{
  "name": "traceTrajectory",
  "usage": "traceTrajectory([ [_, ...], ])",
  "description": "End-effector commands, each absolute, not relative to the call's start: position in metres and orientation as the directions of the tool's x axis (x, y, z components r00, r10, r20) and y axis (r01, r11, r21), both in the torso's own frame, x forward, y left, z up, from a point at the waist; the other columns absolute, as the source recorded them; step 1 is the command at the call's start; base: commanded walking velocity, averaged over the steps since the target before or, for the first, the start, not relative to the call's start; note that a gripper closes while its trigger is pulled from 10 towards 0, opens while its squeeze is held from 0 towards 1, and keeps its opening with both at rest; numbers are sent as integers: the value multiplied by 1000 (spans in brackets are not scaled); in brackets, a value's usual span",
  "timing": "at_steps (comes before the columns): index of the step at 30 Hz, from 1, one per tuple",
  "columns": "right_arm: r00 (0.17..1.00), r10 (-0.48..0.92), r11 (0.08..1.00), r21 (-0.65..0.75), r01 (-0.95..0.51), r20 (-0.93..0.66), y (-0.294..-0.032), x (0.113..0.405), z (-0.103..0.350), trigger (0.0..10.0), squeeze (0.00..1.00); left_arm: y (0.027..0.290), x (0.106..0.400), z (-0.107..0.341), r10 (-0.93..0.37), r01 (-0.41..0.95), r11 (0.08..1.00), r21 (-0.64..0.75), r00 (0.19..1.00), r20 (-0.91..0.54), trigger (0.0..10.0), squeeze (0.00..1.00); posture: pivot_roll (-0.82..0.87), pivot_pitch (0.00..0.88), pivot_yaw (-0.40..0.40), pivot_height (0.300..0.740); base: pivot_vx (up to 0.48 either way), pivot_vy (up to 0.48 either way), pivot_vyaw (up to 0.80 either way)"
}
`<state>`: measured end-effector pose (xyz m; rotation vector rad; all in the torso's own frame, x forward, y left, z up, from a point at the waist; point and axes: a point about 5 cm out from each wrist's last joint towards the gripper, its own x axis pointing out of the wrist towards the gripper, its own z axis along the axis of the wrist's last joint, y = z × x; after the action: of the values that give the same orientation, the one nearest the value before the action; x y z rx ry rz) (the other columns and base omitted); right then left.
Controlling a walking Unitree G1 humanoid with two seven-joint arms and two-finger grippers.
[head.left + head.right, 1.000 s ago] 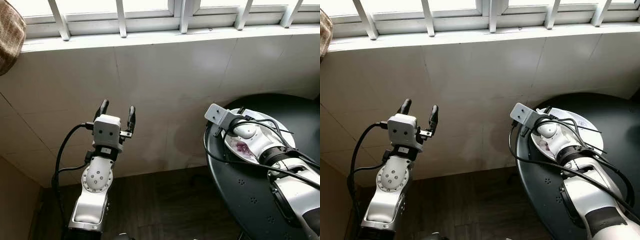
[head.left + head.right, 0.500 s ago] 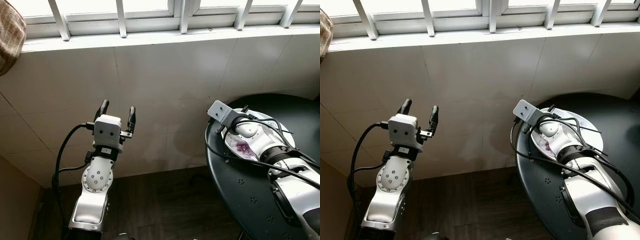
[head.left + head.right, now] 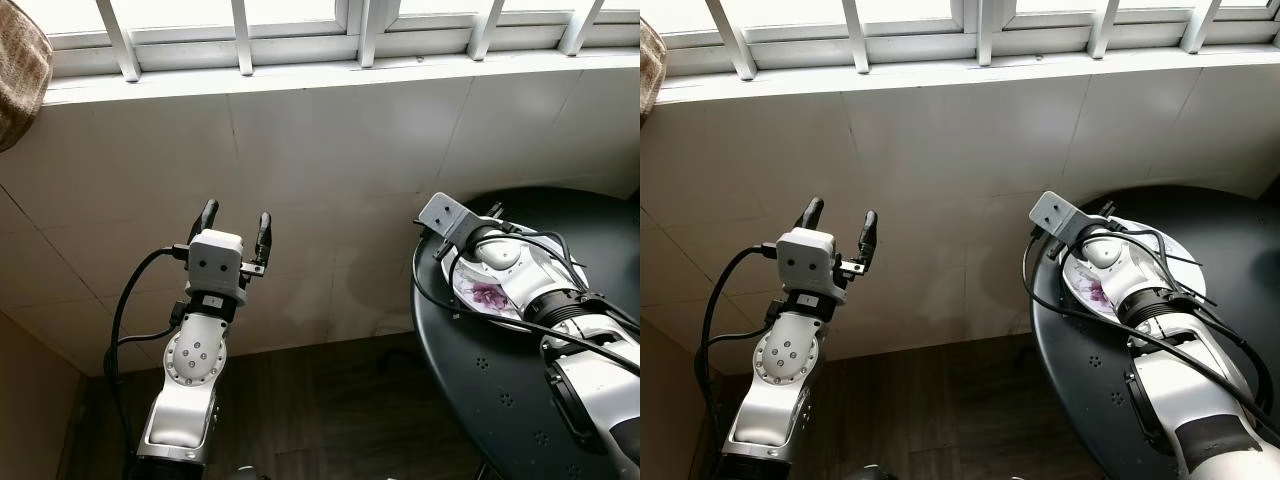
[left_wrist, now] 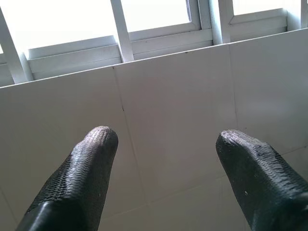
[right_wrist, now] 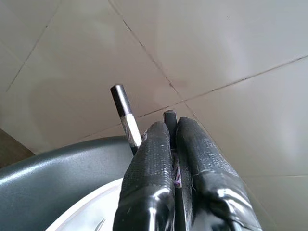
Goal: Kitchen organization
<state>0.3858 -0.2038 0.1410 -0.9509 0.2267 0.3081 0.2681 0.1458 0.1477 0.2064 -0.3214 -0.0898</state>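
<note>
1. A tiled wall (image 3: 330,170) under a barred window (image 3: 240,30); a round black table (image 3: 520,400) stands on the robot's right, with a white plate (image 3: 490,300) on it.
2. The right gripper (image 5: 173,159) is over the plate's far edge, fingers pressed together on a thin dark-tipped stick (image 5: 169,120). A second stick (image 5: 123,115) stands just beside it; whether it is also held I cannot tell.
3. The sticks' long axis runs straight out past the fingertips, toward the wall, with the plate directly beneath the hand.
4. The left gripper (image 3: 235,225) is raised well apart from the table, fingers spread and empty, so the right arm is nearer.
</note>
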Motion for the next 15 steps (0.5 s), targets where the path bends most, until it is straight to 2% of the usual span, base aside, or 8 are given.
traceTrajectory([
  [1,943,152,548,-769,-328,-295,-207,386,147,0,0,144,268,145,-127,62,973,221,948,291,10000,0,38,15,-54,740,0,0,0],
  [7,947,175,519,-792,-321,-269,-203,388,154,0,0,144,268,145,-127,63,973,222,949,290,10000,0,36,16,-54,740,0,0,0],
  [12,950,207,439,-846,-303,-232,-196,389,167,0,0,143,268,145,-130,66,973,221,949,288,10000,0,31,18,-53,740,0,0,0],
  [15,951,215,420,-858,-295,-222,-195,389,171,0,0,142,268,145,-131,68,973,219,949,287,10000,0,31,18,-54,740,0,0,0],
])
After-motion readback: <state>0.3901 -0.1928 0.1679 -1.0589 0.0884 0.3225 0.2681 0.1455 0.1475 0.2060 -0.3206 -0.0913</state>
